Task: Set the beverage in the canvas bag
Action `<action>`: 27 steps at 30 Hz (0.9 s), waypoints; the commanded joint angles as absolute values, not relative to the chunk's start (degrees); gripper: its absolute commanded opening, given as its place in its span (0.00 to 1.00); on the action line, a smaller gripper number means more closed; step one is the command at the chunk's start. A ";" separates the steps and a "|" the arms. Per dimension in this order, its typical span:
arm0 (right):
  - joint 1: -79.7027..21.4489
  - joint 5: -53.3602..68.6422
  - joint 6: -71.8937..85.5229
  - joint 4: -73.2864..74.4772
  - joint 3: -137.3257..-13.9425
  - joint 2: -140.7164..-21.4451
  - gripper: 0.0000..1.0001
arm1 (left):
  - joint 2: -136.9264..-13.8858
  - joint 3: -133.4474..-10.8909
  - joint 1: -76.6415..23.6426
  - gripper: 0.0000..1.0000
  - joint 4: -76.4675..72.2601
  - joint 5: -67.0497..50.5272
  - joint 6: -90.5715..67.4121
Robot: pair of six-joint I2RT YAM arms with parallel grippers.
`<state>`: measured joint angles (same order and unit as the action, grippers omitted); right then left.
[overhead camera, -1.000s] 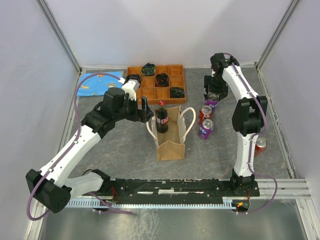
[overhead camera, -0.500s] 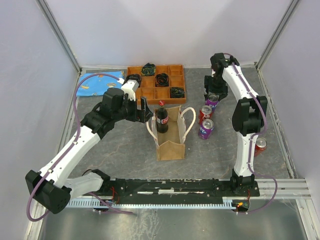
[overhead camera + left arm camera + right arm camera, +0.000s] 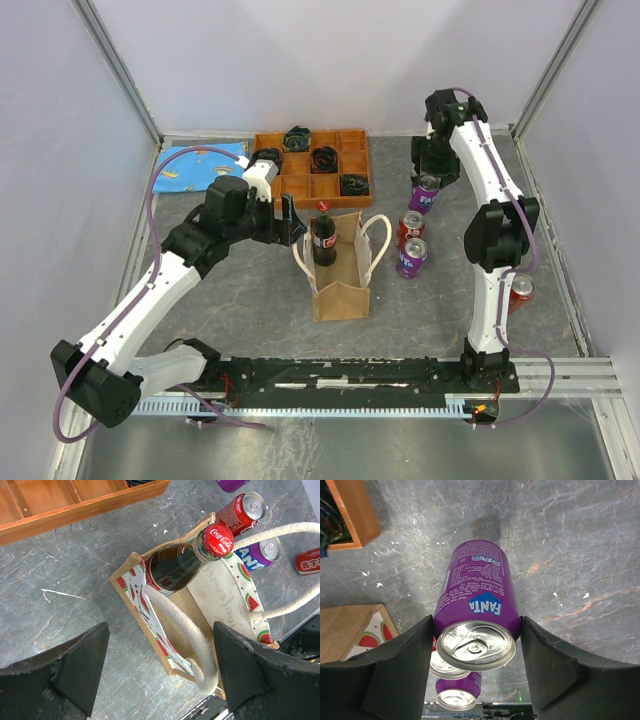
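Observation:
The canvas bag (image 3: 342, 285) stands upright at the table's middle with white rope handles, and a cola bottle (image 3: 324, 238) stands inside it. My left gripper (image 3: 289, 219) hangs open just left of the bag. In the left wrist view its jaws (image 3: 161, 632) straddle the bag's (image 3: 127, 577) near corner and one handle, gripping nothing, and the bottle (image 3: 175, 567) shows beyond. The beverage, a purple Fanta can (image 3: 475, 595), sits upright between my right gripper's (image 3: 476, 647) jaws, both pads against its sides. Seen from above, that can (image 3: 424, 196) is at the back right under the right gripper (image 3: 428, 180).
A red can (image 3: 410, 227) and a purple can (image 3: 412, 258) stand right of the bag. Another red can (image 3: 520, 290) lies by the right arm. A wooden compartment tray (image 3: 312, 165) and a blue patterned cloth (image 3: 200, 165) lie at the back.
My right gripper's jaws have narrowed onto the purple can, and the right arm has risen a little with it. The left arm has not moved.

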<state>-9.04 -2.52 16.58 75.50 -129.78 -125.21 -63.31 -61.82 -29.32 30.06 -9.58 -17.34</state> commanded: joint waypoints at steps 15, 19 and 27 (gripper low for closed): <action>-9.14 -0.29 13.88 75.15 -120.76 -125.32 0.54 | -61.64 -61.66 -28.77 0.90 28.42 -10.51 -17.32; -9.10 0.00 13.20 74.59 -118.30 -125.35 0.61 | -61.74 -61.53 -28.67 0.90 28.39 -10.71 -17.48; -9.10 0.13 12.76 74.72 -116.65 -124.95 0.71 | -61.77 -61.56 -28.68 0.90 28.28 -10.89 -17.50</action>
<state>-8.93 -0.49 13.63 74.32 -118.34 -125.62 -63.13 -61.45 -28.95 30.04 -9.63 -17.34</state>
